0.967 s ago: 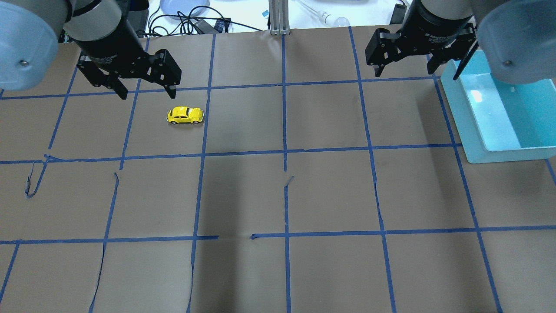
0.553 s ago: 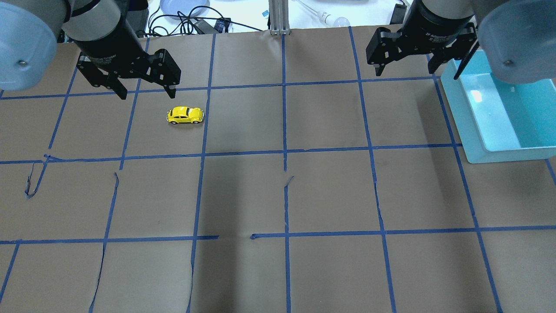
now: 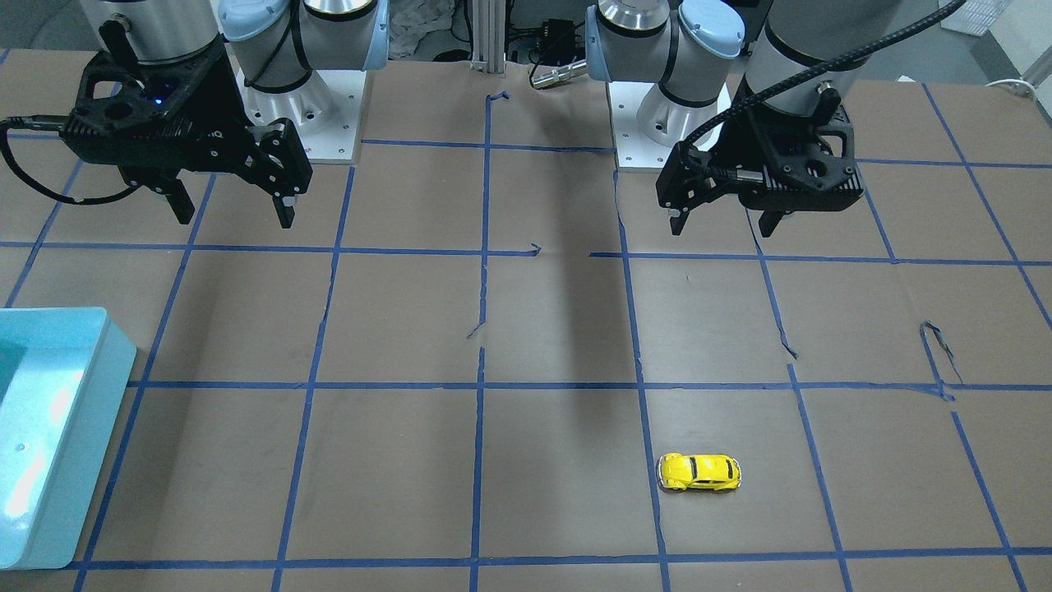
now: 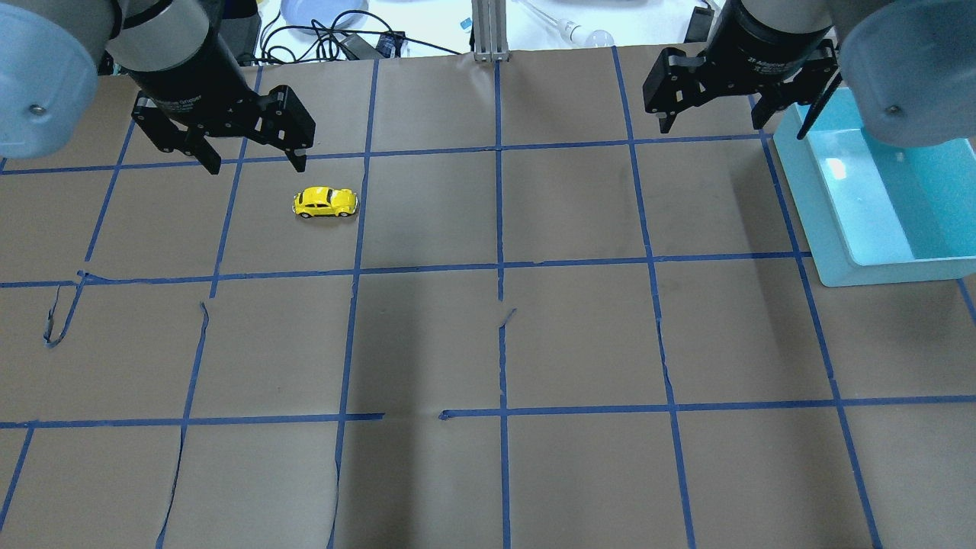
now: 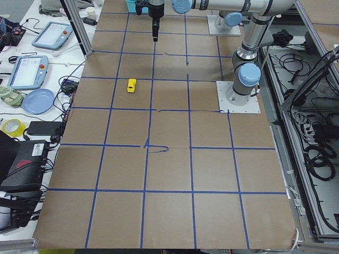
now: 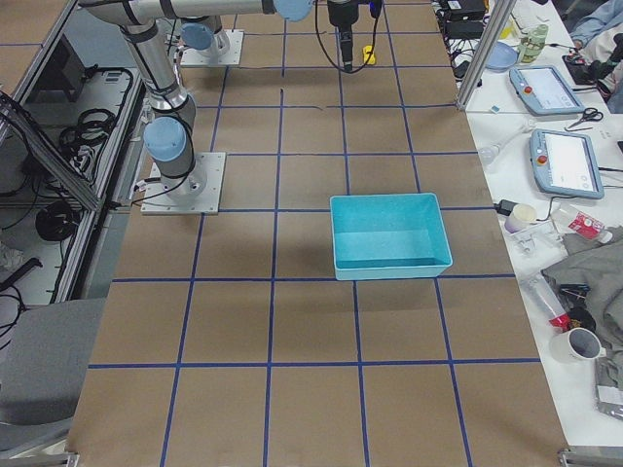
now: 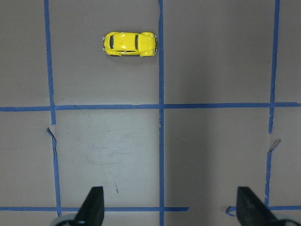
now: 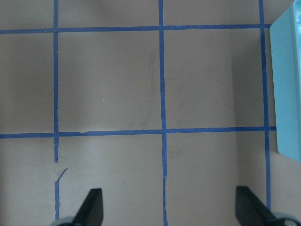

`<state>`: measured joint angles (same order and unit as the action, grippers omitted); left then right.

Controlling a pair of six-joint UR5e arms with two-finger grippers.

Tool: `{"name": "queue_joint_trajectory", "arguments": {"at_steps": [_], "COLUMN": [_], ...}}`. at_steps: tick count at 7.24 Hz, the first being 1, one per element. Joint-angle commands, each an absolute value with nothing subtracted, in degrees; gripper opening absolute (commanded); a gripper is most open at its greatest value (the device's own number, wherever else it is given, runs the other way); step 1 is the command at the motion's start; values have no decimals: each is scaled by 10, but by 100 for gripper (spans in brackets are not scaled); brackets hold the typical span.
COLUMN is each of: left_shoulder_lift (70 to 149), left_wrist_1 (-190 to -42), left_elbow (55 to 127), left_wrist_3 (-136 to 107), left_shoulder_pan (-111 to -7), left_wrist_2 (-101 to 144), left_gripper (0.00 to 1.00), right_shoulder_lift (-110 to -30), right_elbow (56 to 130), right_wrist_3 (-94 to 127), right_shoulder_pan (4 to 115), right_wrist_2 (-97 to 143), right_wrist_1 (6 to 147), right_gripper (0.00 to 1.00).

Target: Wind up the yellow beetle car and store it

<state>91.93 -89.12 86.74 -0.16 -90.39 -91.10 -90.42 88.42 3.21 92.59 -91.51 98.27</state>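
The yellow beetle car [image 4: 325,203] stands on its wheels on the brown paper, side-on, next to a blue tape line. It also shows in the front view [image 3: 699,473] and in the left wrist view [image 7: 130,44], above and left of centre. My left gripper [image 4: 257,164] is open and empty and hangs above the table, apart from the car; its fingertips [image 7: 94,202] show at the bottom of the wrist view. My right gripper [image 4: 711,124] is open and empty, high up beside the teal bin [image 4: 831,229].
The teal bin [image 3: 74,427] is open-topped and empty at the table's right end; its edge shows in the right wrist view [image 8: 287,84]. Brown paper with a blue tape grid covers the table, torn in places. Cables and tablets lie beyond the far edge.
Both grippers have shifted only very slightly. The car has not moved.
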Motion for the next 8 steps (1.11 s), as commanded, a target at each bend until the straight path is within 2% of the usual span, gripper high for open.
{"name": "queue_joint_trajectory", "arguments": {"at_steps": [1,7,8], "left_shoulder_lift": [918,922,932], "left_wrist_1": [-891,-884,-836], "left_elbow": [867,867,869], "left_wrist_3": [-1,-2,-48], "left_shoulder_pan": [-903,-898,-883], "left_wrist_2": [-913,-915,-917], "left_gripper": [100,100,100], "right_shoulder_lift": [-904,-904,-904], "right_elbow": [884,884,884], "right_wrist_3": [30,28,28], "right_shoulder_pan": [926,929,929], "right_wrist_2": [-914,-914,-916], "right_wrist_1": [983,983,983], "right_gripper": [100,100,100]}}
